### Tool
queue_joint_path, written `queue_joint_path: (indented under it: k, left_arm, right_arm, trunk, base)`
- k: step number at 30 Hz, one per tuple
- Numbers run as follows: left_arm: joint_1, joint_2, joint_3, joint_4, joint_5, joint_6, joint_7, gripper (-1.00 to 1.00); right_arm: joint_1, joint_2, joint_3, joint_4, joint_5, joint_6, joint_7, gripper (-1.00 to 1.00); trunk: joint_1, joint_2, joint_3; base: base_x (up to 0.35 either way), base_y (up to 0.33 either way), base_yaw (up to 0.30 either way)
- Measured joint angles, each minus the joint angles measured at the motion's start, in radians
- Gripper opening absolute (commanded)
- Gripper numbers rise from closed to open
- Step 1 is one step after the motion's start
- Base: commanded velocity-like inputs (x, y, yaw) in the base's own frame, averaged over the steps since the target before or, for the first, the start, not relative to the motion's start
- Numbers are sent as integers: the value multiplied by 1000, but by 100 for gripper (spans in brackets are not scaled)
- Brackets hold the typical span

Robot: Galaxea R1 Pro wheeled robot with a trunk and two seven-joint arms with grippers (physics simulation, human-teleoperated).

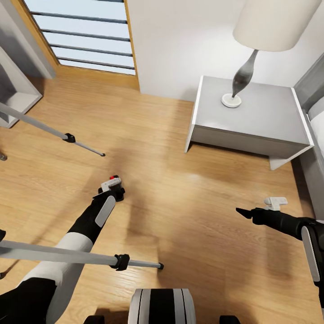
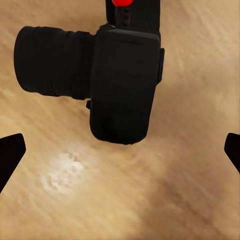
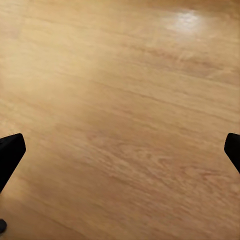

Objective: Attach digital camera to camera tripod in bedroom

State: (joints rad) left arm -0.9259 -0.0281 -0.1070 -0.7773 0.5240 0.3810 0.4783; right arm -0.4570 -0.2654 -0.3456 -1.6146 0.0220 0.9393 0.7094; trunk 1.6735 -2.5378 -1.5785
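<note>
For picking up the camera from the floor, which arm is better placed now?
Left. The left tool is open right over the digital camera on the floor. The right tool faces bare boards.

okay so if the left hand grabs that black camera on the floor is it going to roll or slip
The digital camera looks rigid, and its flat boxy body should take a pinch well. Its round lens barrel might roll it sideways if nudged. The left hand is open above it.

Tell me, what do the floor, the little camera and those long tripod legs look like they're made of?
The floor looks like light wood planks with a faint sheen: grain lines and a soft glare patch show. The camera seems matte black plastic or rubber, with a glossy red button on top. The tripod legs look like smooth silver-grey metal tubes with black joints, though as a render that is only appearance.
</note>
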Motion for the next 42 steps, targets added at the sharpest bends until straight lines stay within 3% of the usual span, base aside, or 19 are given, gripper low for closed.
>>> queue_joint_path:
  k: [18, 27, 42]
  left_arm:
    - [3, -1, -2, 1, -2, -7, -1, 100]
    - [2, -1, -2, 1, -2, -8, -2, 100]
    - [0, 2, -1, 1, 0, -3, -4, 100]
  right_arm:
    - [1, 0, 0, 0, 0, -1, 0, 100]
    - [1, 0, 0, 0, 0, -1, 0, 100]
    - [1, 0, 0, 0, 0, -2, -1, 100]
  trunk:
    - [0, 0, 0]
    - [4, -2, -35]
    - [4, -2, -35]
  base:
    - [0, 0, 0]
    - [0, 0, 0]
    - [0, 0, 0]
